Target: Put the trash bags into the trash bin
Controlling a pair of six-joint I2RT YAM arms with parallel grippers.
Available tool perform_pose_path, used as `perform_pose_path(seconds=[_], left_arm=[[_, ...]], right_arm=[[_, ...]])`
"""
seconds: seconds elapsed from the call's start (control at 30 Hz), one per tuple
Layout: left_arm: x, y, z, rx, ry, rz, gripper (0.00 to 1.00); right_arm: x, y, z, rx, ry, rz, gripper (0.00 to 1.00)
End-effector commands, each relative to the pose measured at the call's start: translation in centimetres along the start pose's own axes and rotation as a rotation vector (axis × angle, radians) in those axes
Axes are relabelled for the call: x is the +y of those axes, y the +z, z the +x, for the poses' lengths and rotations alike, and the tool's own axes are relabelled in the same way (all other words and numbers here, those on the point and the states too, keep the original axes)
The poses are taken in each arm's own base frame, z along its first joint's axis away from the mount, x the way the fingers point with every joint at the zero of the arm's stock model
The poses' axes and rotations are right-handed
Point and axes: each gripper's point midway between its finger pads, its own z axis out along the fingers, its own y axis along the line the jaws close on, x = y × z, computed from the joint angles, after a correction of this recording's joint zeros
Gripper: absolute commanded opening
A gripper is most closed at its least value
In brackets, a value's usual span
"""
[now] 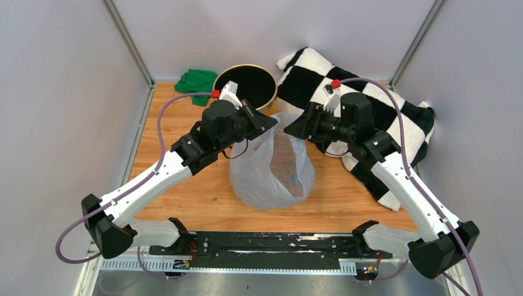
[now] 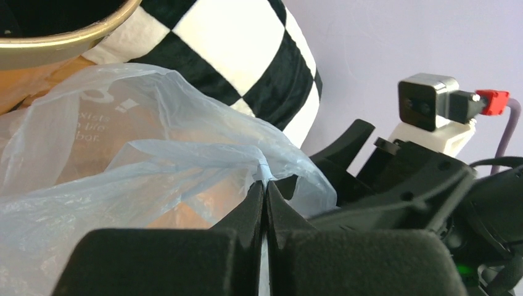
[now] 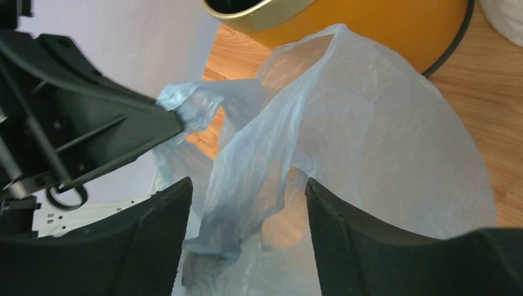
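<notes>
The pale blue translucent trash bag hangs and rests on the wooden table in front of the orange-yellow trash bin. My left gripper is shut on the bag's upper edge and holds it up. My right gripper is open just right of the bag's top; a fold of the bag lies between its spread fingers. The bin's gold rim shows in the left wrist view and its orange wall in the right wrist view.
A black-and-white checkered blanket lies at the back right, under the right arm. A green cloth lies left of the bin. Grey walls enclose the table on three sides.
</notes>
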Motion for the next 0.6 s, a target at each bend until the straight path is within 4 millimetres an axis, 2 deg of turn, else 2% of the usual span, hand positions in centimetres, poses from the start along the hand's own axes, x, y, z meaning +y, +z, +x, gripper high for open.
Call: perform_pose_path(seconds=[0.0, 0.2, 0.43, 0.57], left_arm=[[-1.0, 0.3, -0.3, 0.009, -0.005, 0.041, 0.00], [-1.5, 0.3, -0.4, 0.017, -0.013, 0.068, 0.00], [-1.4, 0.3, -0.6, 0.013, -0.009, 0.070, 0.00], [-1.4, 0.2, -0.1, 0.039, -0.009, 0.082, 0.00]], right_arm=[[3.0, -2.4, -1.0, -0.053, -0.038, -0.115, 0.74], [3.9, -3.7, -1.2, -0.068, -0.055, -0.123, 0.76], [1.7, -2.8, -0.1, -0.022, -0.002, -0.085, 0.72], [2.7, -2.0, 0.2, 0.014, 0.016, -0.199, 0.67]])
